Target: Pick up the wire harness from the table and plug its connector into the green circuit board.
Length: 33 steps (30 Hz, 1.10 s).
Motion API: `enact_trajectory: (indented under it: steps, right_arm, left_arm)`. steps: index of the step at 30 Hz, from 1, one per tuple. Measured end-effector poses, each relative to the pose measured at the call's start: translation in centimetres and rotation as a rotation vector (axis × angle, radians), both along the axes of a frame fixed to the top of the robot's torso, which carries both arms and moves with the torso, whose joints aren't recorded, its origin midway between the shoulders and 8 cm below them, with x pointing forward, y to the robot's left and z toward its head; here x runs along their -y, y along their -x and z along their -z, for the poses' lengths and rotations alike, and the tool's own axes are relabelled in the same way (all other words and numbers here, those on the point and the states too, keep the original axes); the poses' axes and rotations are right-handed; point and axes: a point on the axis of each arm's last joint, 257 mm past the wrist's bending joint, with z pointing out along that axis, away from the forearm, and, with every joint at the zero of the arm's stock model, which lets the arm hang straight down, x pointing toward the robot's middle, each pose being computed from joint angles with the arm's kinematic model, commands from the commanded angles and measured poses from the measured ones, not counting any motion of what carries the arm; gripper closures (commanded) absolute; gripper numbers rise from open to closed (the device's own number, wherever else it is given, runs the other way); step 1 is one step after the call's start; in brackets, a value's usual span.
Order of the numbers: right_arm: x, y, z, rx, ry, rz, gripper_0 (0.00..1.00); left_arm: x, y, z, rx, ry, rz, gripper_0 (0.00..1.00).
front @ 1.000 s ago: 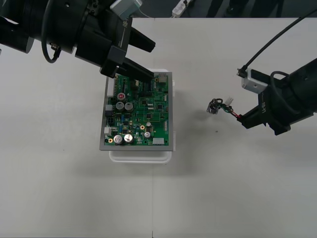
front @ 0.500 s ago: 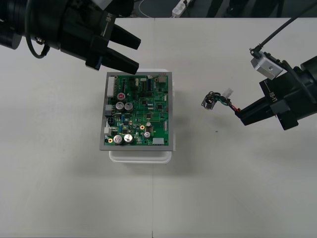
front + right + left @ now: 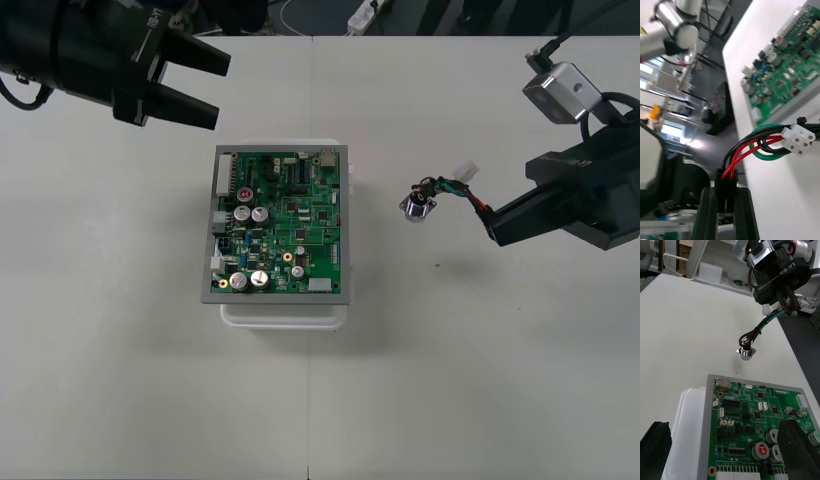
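Right gripper point(image 3: 492, 228) is clamping the wire harness point(image 3: 445, 192) by its black plug point(image 3: 725, 184) above the table's point(image 3: 480, 380) right half, wires pointing left toward the circuit board point(image 3: 280, 225). Left gripper point(image 3: 215, 92), fingers apart, is hovering beyond the board's far-left corner.

It looks like a robotics lab with an electronics bench: a plain light table point(image 3: 120, 380) carries a bare green circuit board point(image 3: 280, 225) on a white base point(image 3: 285, 318), a robot's left arm point(image 3: 70, 45) and right arm point(image 3: 590, 195) reach over it, the right one holding a small wire harness point(image 3: 440, 192), and cables point(image 3: 288, 15) and a white power strip point(image 3: 362, 15) lie on the dark floor point(image 3: 480, 18) beyond
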Motion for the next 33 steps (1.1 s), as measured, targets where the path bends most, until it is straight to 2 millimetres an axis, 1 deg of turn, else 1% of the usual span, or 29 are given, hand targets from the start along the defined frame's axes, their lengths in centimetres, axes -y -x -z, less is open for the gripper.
enact_trajectory:
  steps: [4,12,15,20,24,26,29,33]
  right_arm:
    - [-0.5,1.3,-1.9,-0.164,-0.042,0.015,1.00]
    - [-0.8,2.4,-3.7,-0.204,-0.104,-0.024,1.00]
    - [-0.8,2.8,-4.5,-0.229,-0.137,-0.043,1.00]
    - [-0.9,3.2,-5.3,-0.271,-0.177,-0.062,1.00]
    - [-0.8,3.6,-6.2,-0.362,-0.191,-0.061,1.00]
    - [-0.8,3.7,-6.2,-0.394,-0.181,-0.051,1.00]
    - [-0.8,3.7,-6.2,-0.396,-0.181,-0.051,1.00]
    - [-0.9,3.8,-6.0,-0.406,-0.179,-0.056,1.00]
  left_arm:
    - [-0.9,-0.4,-0.4,-0.027,0.029,-0.017,0.17]
    - [-1.2,0.2,-1.9,0.049,0.091,0.037,0.18]
    - [-1.3,0.7,-2.9,0.062,0.123,0.057,0.17]
    - [-1.6,1.5,-4.4,0.056,0.171,0.077,0.17]
    - [-1.6,2.8,-5.4,0.032,0.207,0.115,0.17]
    - [-1.6,3.7,-5.4,0.014,0.204,0.138,0.17]
    - [-1.6,5.2,-5.0,0.001,0.173,0.171,0.17]
    - [-1.8,7.5,-5.1,0.009,0.149,0.216,0.17]
